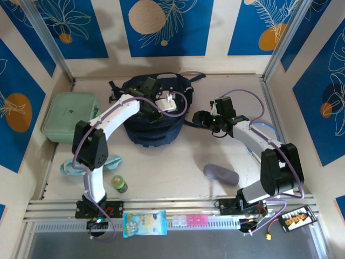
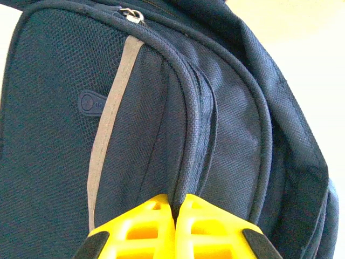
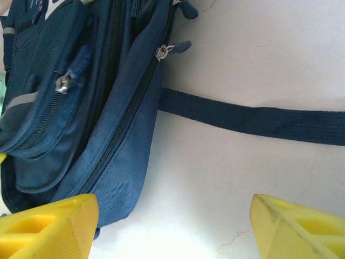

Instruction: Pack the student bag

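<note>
The large dark navy fabric backpack (image 2: 48,178) is clamped at a zip-side fold by the left gripper (image 2: 175,224), its flank lying just left of the spread right gripper (image 3: 173,210); opening seems in hand, and a metal zip pull (image 3: 161,52) is to be caught next.

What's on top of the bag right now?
The left gripper sits on the bag, fingers shut on a fabric ridge. The arm covers part of the bag's top; its inside is hidden.

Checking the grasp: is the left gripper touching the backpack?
Touching. Left wrist view: the left gripper is pinched shut on a seam ridge of the student bag.
</note>
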### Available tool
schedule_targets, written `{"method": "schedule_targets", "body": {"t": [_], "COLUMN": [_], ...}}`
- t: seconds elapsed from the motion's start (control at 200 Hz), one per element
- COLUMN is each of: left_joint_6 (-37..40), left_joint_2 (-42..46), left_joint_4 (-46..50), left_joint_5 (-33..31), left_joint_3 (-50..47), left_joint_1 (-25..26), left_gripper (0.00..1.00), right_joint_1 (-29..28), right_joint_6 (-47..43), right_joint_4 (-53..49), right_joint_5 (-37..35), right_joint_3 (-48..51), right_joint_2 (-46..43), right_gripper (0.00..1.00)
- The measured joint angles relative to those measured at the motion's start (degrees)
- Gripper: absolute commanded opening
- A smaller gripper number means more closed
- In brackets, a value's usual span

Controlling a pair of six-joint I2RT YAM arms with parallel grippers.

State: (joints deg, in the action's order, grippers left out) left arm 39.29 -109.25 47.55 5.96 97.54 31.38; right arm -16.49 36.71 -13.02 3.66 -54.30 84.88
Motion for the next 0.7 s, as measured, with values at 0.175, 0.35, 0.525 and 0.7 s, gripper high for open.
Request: {"method": "schedule_targets", "body": {"t": [0.175,0.35,0.525,0.7], "left_joint_6": [-2.5,-4.8,-6.0,-6.0], "left_joint_2": [8.6,14.7,15.9,16.1], "left_joint_4": [-3.2,-5.5,-7.4,-8.2], "left_joint_5": [1.8,3.2,3.7,3.7], "left_joint_3": [-8.4,-15.9,-18.7,-19.5], "left_joint_1": [0.0,0.0,0.1,0.2], "left_gripper": [0.00,0.00,0.00,0.00], "right_joint_1": [-1.0,-3.1,-3.5,-3.3], "right_joint_6": [-0.8,-1.9,-2.3,-5.4], "right_joint_4": [-0.3,0.5,1.5,1.1], "right_joint_5": [2.1,4.9,7.4,7.6], "right_joint_3": [-6.3,-16.2,-25.3,-31.8], "right_joint_2": [3.7,10.6,20.5,29.3], "right_gripper": [0.72,0.67,0.63,0.61]}}
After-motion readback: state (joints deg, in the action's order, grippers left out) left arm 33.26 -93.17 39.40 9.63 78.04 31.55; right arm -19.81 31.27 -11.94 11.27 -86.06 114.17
